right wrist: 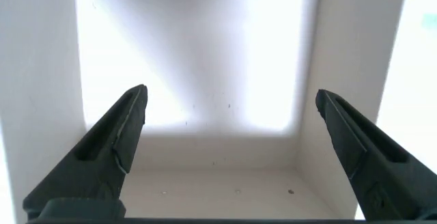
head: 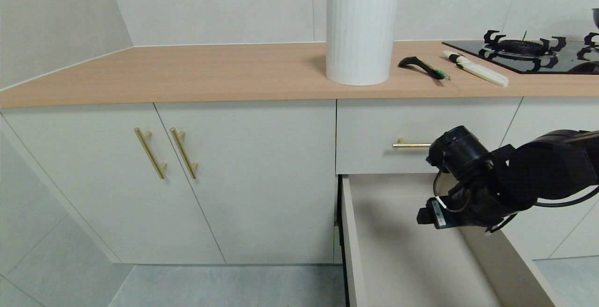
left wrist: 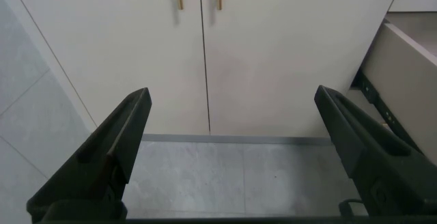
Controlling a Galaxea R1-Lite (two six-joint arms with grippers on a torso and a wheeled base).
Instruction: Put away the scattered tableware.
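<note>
On the wooden counter lie a black-handled utensil with a green tip [head: 421,67] and a white knife [head: 477,69], to the right of a tall white ribbed holder [head: 360,28]. Below them a drawer [head: 351,241] stands pulled out, and nothing lies in the part of it that shows. My right arm's wrist [head: 468,190] hangs over the drawer's back right part. My right gripper [right wrist: 232,94] is open above the bare drawer floor [right wrist: 218,176]. My left gripper [left wrist: 232,98] is open and holds nothing, low in front of the cabinet doors [left wrist: 205,46], with the open drawer's side [left wrist: 403,53] beside it.
A black gas hob [head: 524,52] fills the counter's far right. Above the open drawer a closed drawer has a gold handle [head: 412,145]. Two cabinet doors with gold handles [head: 149,152] are to the left. Grey tiled floor [left wrist: 225,176] lies below.
</note>
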